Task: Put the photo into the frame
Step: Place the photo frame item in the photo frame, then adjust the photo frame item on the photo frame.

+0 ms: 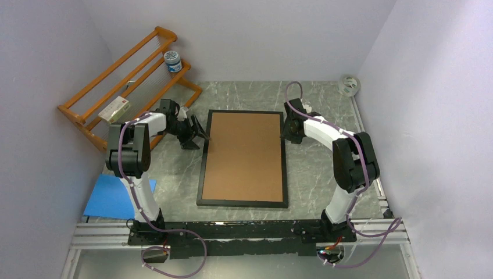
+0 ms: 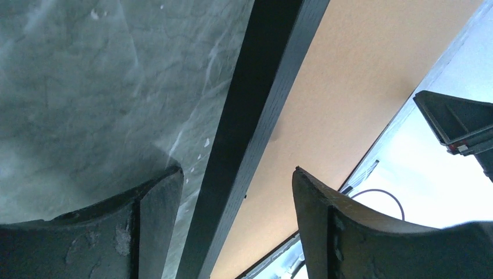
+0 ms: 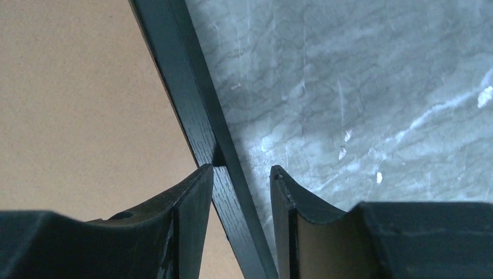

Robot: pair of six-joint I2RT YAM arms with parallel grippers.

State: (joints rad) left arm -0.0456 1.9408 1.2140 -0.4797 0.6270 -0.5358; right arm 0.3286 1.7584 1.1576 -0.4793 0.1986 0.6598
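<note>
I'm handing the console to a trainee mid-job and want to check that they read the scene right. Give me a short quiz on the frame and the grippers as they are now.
1. Fill in: the opening of the frame is filled by a brown ____, facing up.
2. The left gripper is: A. shut on the frame's left rail; B. open, astride the left rail; C. open over bare table, apart from the frame.
3. True or false: the right gripper sits at the frame's near rail.
Key: 1. backing board. 2. B. 3. False: it is open astride the right rail, near the far corner.
</note>
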